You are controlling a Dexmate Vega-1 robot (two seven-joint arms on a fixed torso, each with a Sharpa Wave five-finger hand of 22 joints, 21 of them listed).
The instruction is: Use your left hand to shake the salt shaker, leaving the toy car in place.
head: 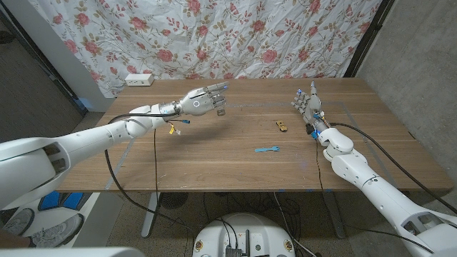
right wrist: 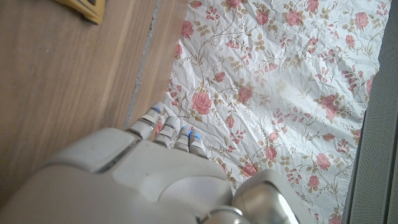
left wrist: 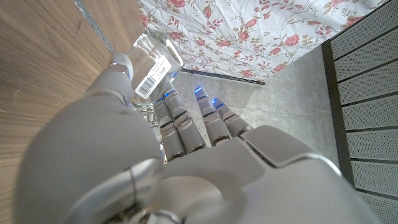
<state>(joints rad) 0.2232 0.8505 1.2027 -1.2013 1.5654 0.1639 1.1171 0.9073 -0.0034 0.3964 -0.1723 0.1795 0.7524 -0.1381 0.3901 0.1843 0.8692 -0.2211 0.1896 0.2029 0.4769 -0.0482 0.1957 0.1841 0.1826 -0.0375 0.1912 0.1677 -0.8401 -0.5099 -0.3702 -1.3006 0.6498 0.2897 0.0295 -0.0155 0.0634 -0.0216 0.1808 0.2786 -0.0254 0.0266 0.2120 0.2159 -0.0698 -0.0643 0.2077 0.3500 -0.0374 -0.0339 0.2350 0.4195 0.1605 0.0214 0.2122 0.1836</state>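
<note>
The left hand (head: 201,103) is raised over the far left part of the wooden worktop (head: 214,153), fingers curled around the salt shaker (head: 220,108). The left wrist view shows what the head view cannot: the shaker (left wrist: 154,62) is clear glass with a white barcode label, held between thumb and fingers. The right hand (head: 308,104) is held above the worktop at the far right, fingers straight, holding nothing. The small yellow toy car (head: 281,126) sits on the worktop just left of it, with a flat blue piece (head: 267,150) nearer. A rose-printed cloth (head: 235,36) hangs behind.
</note>
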